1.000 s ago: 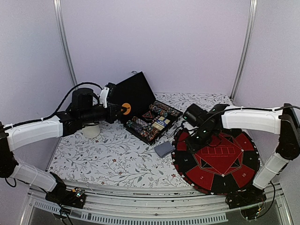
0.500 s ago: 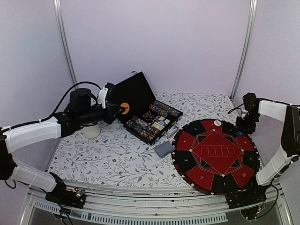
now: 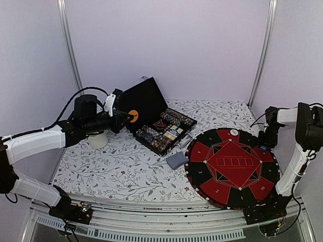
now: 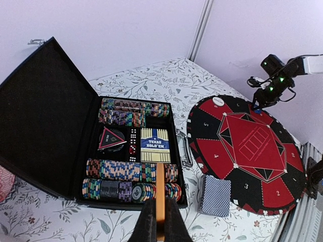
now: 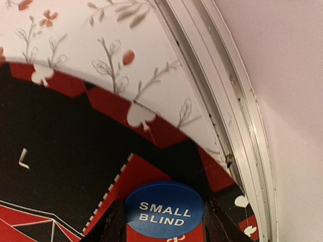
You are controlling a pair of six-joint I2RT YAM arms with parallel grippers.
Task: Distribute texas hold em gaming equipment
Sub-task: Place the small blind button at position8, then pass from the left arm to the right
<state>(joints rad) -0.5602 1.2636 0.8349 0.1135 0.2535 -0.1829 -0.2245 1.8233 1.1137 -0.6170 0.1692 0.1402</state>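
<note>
Blue SMALL BLIND disc (image 5: 164, 212) clamped in right gripper (image 5: 163, 224), at right rim of mat (image 3: 232, 166). Left gripper (image 4: 158, 217) pinches orange disc (image 4: 160, 181) edge-on, bottom centre

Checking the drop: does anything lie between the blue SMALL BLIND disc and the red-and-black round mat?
Nothing visible does. The blue round SMALL BLIND disc sits gripped in the right gripper, over the bare red-and-black round mat rim.

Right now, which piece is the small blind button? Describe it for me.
Find the round red-and-black mat on the table's right side. At its far right rim, between the right gripper's fingers, lies the blue disc. It alone reads SMALL BLIND; the left gripper holds an orange disc.
</note>
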